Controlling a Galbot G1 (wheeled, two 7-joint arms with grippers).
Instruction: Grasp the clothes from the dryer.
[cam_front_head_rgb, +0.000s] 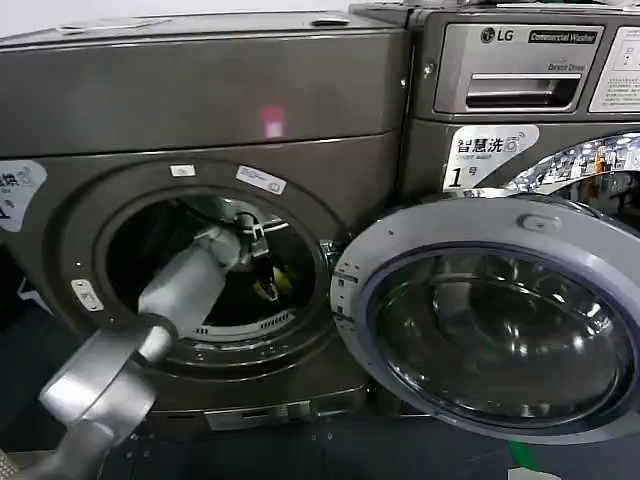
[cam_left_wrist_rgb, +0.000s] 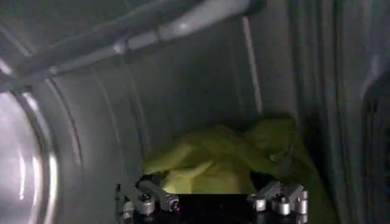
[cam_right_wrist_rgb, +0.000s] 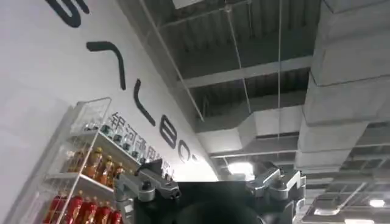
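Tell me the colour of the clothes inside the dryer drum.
Bright yellow-green, seen best in the left wrist view, where the clothes lie on the drum floor.

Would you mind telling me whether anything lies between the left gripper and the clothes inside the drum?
Nothing does: in the left wrist view the open left gripper hangs just before the yellow-green clothes, with only bare drum wall around them.

1. An LG-branded machine (cam_front_head_rgb: 520, 90) stands at the right, with a control panel and a detergent drawer (cam_front_head_rgb: 522, 90).
2. The floor (cam_front_head_rgb: 300, 450) is dark.
3. A white wall (cam_right_wrist_rgb: 42, 79) carries large dark lettering.
4. A wire shelf (cam_right_wrist_rgb: 85, 164) against it holds bottled drinks.
5. The open ceiling shows grey ducts (cam_right_wrist_rgb: 341, 85) and lit lamps (cam_right_wrist_rgb: 244, 167).
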